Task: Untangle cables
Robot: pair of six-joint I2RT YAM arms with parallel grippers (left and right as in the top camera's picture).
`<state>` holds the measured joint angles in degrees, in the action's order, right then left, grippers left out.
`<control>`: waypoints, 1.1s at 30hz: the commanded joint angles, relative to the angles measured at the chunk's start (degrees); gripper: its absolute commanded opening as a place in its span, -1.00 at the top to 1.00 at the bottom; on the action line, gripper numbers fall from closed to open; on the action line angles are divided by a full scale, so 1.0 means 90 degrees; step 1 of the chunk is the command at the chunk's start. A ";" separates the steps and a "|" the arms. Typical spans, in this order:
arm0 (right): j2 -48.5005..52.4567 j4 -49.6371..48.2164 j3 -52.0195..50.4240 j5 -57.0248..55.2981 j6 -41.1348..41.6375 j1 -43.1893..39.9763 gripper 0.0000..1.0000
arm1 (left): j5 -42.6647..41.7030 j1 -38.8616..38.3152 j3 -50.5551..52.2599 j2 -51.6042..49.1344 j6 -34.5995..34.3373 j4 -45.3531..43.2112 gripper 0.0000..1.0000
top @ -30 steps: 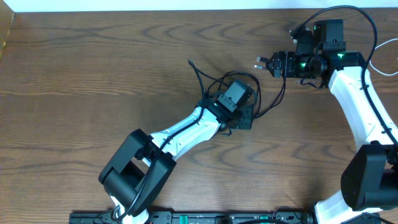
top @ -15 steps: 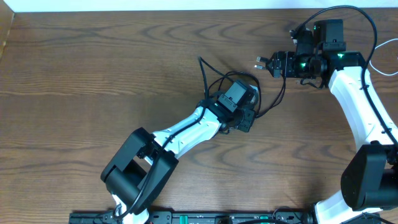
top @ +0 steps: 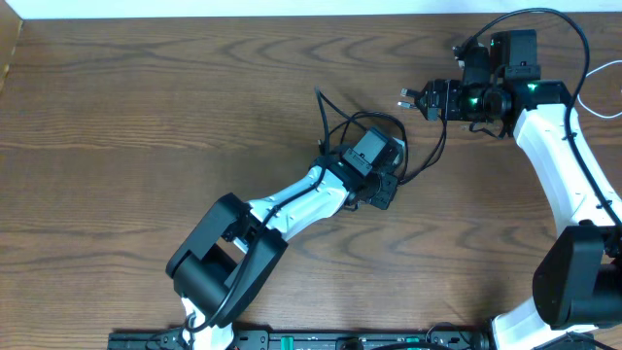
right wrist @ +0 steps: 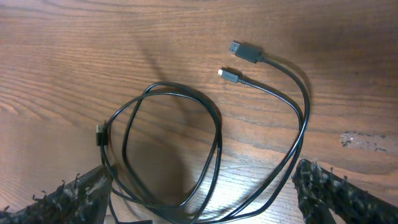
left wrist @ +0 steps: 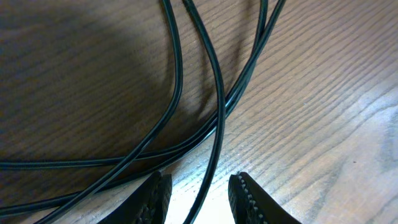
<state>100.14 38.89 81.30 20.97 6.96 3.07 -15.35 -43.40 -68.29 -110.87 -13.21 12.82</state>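
While the left gripper (left wrist: 199,194), jaws narrowly apart, straddles one strand of the black cable (left wrist: 221,118) looped on the counter (top: 146,97) at mid-frame, the right gripper (top: 406,98) hangs at upper right, jaws wide and empty.

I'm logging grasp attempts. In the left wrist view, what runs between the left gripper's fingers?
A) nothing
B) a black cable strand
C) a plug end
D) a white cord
B: a strand of the black cable passes through the gap of the left gripper, whose jaws stand apart, wider than the strand.
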 commanded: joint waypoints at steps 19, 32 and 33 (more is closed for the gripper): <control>0.0044 0.0083 0.0049 0.0027 0.0029 -0.0046 -0.83 | -0.0364 0.0143 -0.0471 0.1248 0.0248 -0.0308 0.85; 0.0041 -0.0913 0.0049 0.2846 0.0056 -0.0022 -0.84 | 0.0340 0.1287 -0.0498 0.5064 0.0250 -0.0716 0.85; 0.0041 -0.0945 0.0051 0.2888 0.0083 -0.0005 -0.86 | 0.0340 0.1358 -0.0498 0.5122 0.0250 -0.0828 0.85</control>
<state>100.14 31.24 81.30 39.64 7.20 3.07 -13.80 -33.30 -73.01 -66.17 -11.73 7.60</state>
